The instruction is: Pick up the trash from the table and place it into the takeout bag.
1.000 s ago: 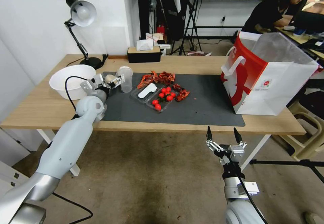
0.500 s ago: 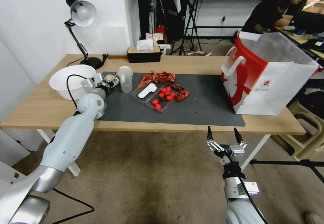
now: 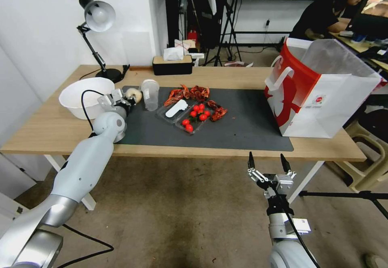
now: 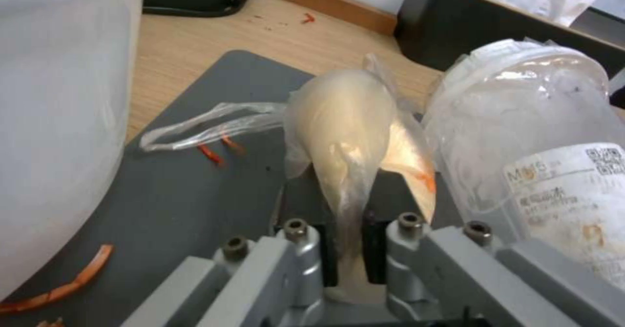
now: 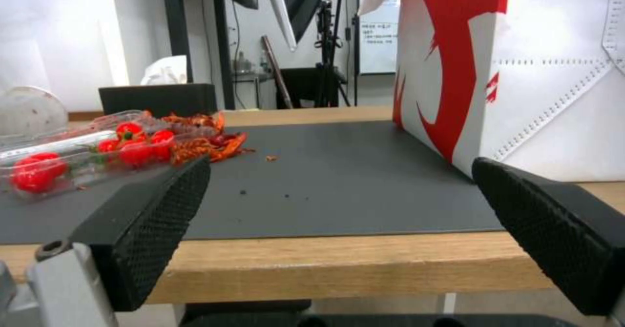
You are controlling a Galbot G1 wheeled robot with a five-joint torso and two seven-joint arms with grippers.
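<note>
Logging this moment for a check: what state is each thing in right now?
Left hand: shut on the small beige lump, at the mat's left end.
Right hand: open, empty, in front of the table edge.
Clear plastic cup: on its side on the mat.
Takeout bag: upright, mouth open.
Tomato tray: open.

— What surfaces am I working with?

— I see a matt, dark grey mat (image 3: 238, 126) on the light wood-grain table (image 3: 48, 126). My left gripper (image 4: 348, 219), bare brushed metal with bolts, pinches a beige lump (image 4: 345, 122) wrapped in thin, glossy clear film.

— And beside it?

— A clear plastic cup (image 4: 534, 136), cloudy, paper label. My right gripper's fingers (image 5: 143, 229) carry black, knurled rubbery pads. The takeout bag (image 3: 323, 94) is smooth paper.
</note>
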